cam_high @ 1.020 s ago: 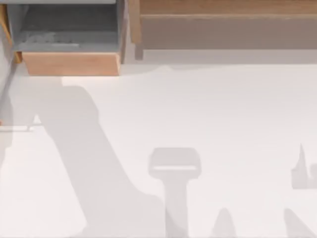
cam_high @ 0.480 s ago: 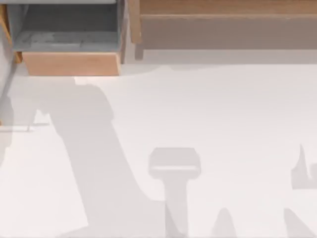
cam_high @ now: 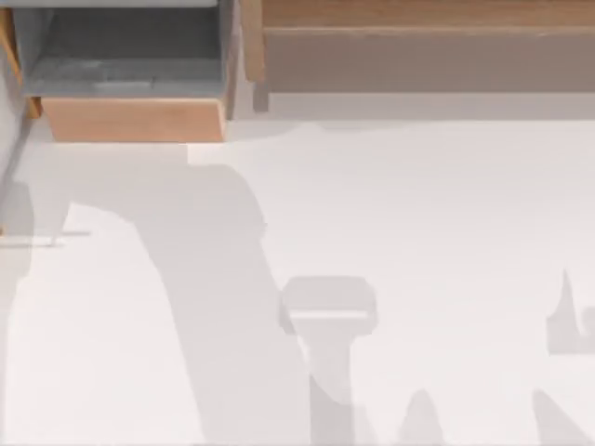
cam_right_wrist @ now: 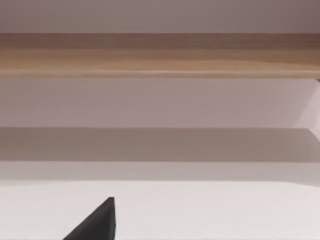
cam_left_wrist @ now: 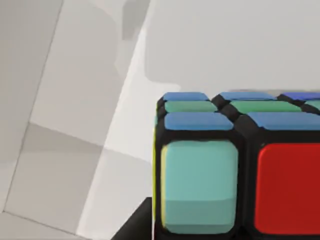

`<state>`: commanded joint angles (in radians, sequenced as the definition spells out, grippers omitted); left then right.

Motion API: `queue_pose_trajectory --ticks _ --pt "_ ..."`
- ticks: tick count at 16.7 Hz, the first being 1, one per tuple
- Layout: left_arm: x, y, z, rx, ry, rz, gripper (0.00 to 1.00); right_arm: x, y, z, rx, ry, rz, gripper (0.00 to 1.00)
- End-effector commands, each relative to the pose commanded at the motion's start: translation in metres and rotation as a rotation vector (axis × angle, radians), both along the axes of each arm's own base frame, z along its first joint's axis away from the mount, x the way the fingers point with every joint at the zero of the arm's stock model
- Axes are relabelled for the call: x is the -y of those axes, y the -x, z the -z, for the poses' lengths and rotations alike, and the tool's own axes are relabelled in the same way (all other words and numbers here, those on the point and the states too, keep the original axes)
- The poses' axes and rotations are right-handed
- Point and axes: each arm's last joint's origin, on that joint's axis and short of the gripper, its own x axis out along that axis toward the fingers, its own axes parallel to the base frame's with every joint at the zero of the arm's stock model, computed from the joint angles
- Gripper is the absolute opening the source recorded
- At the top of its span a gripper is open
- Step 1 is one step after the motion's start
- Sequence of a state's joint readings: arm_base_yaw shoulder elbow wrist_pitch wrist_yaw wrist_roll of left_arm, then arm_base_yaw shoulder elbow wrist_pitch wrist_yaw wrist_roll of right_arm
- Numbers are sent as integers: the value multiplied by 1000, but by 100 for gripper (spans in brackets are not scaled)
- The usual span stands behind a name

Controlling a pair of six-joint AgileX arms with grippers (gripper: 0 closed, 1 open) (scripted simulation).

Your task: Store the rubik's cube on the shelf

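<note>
The rubik's cube (cam_left_wrist: 235, 170) looms close in the left wrist view, with a black frame and teal, red, blue and green squares. It hangs above the white table, and my left gripper (cam_left_wrist: 134, 228), shut on it, shows as a dark edge beside it. The shelf (cam_high: 428, 17) runs along the back right of the top view as a light-wood ledge with a grey-brown front panel and a wooden side post (cam_high: 253, 46). In the right wrist view the shelf (cam_right_wrist: 160, 55) stretches across ahead of my right gripper (cam_right_wrist: 99, 222), which shows as a dark tip low over the table.
A boxy wooden drawer unit with a grey lining (cam_high: 130, 84) stands at the back left, next to the shelf's post. A broad arm shadow (cam_high: 214, 307) crosses the white table from the front toward the drawer unit.
The broad shadow on the table has slid to the right, from beneath the drawer unit's middle to its right corner. The smaller shadows at the front have not moved.
</note>
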<state>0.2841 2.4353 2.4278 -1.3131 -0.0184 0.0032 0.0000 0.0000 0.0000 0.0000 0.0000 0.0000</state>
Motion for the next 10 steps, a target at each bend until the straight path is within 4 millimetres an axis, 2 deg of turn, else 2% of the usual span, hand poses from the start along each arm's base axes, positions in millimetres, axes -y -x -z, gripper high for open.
queue_pose_trajectory --ticks 2,5,7,10 --pt "25 8 -29 35 -35 67 0 0 0 0 0 0 0 100" --pt "83 20 -61 75 -86 221 0 0 0 0 0 0 0 100" --pt "133 27 -65 88 -116 356 0 0 0 0 0 0 0 100" --pt "217 39 -54 125 -163 580 0 0 0 0 0 0 0 100"
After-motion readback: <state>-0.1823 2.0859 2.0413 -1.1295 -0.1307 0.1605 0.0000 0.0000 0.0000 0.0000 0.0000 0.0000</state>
